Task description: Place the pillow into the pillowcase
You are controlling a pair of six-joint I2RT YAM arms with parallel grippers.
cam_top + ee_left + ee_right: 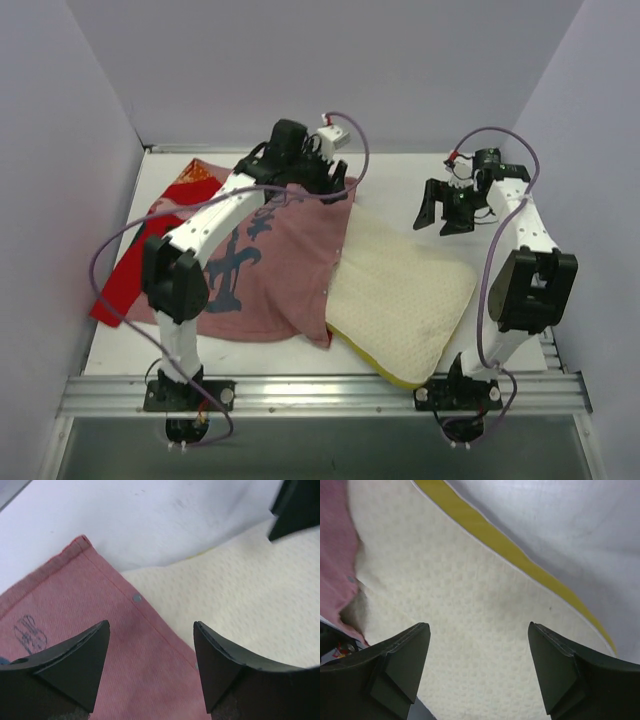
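The pillowcase [275,275] lies dull-pink side up with dark-blue marks, and a red part [125,275] shows at the left. The cream dimpled pillow [405,295] lies to its right, its left end under the pillowcase's open edge. My left gripper [325,185] is open and empty above the pillowcase's far right corner. In the left wrist view the open gripper [150,630] hangs over the pink hem [100,645] beside the pillow [230,600]. My right gripper [440,222] is open and empty over the pillow's far end. In the right wrist view the open gripper [477,630] hangs above the pillow [470,590] and its yellow band [510,550].
The white table [400,170] is walled by pale panels on three sides. A metal rail [320,390] runs along the near edge, and the pillow's near corner reaches it. A small snap [137,598] sits on the pillowcase hem.
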